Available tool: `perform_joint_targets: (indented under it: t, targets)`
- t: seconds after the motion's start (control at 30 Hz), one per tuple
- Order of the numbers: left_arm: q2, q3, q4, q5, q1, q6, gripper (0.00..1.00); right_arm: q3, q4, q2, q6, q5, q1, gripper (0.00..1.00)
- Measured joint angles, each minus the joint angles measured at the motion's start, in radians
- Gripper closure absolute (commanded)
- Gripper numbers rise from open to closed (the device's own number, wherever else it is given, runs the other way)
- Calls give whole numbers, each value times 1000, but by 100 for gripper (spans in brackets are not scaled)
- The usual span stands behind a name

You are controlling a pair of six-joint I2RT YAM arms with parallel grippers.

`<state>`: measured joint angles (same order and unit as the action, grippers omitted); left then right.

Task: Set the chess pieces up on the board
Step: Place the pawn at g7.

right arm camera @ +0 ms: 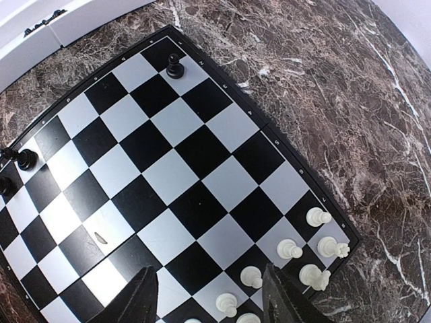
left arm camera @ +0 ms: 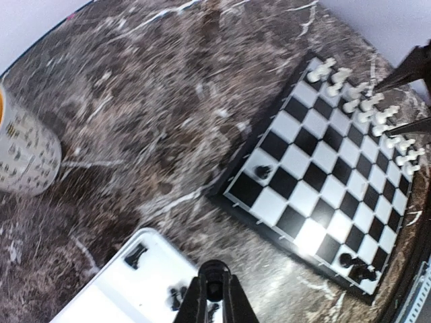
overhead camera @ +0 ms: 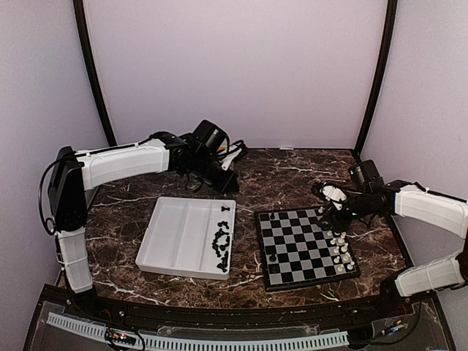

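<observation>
**Top external.** The left end effector [overhead camera: 221, 179] hangs over the tabletop [overhead camera: 292, 172], just past the far rim of the white tray [overhead camera: 175, 238]. A heap of black chessmen [overhead camera: 221, 245] lies in the tray, below and in front of its tips. The board [overhead camera: 306, 245] lies off to its right. The right end effector [overhead camera: 330, 212] hovers above the board's far right corner, with the white chessmen [overhead camera: 340, 247] ranked beneath and in front of it.

**Left wrist.** The fingers [left arm camera: 195, 306] are pressed together. A small dark rounded shape sits at their tips, but whether it is a chessman cannot be told. A tray corner with a few black pieces lies directly below. The board is ahead and to the right, and a mug [left arm camera: 23, 155] stands far to the left.

**Right wrist.** The fingers [right arm camera: 138, 299] are partly open and hold nothing. White chessmen stand between them and just ahead. The few black ones stand along the board's opposite edge, well ahead.

**Reading.** White looks largely placed and black has barely begun. The step in hand is probably the left arm's transfer of a black chessman from tray to board. The next move calls for travel to the right over the board's tray-side edge. It then needs a vertical descent onto a vacant square, clear of the pieces already standing there.
</observation>
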<state>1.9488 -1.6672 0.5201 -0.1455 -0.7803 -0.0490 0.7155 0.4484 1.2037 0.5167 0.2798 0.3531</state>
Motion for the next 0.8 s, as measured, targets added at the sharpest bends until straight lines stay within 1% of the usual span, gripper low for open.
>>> perform_joint_targets:
  t: [0.07,0.13,0.23,0.33,0.5,0.63,0.8]
  targets:
    - [-5,-40,-14,-9,-53,2,96,0,0,0,0,0,0,45]
    - [24,-94,-26,-23,-112,7,96,0,0,0,0,0,0,45]
    - [101,-164,-40,-39,-182,13,96,0,0,0,-1,-2,0,45]
    - [195,-219,-39,-49,-220,13,96,0,0,0,-2,-6,0,45]
    - [325,-283,-24,-36,-217,14,96,0,0,-1,-2,-13,0,45]
    - [381,-336,3,-22,-209,13,96,0,-2,-4,-2,-19,0,45]
    - [448,-452,29,0,-205,12,96,0,-8,-5,-2,-29,0,45]
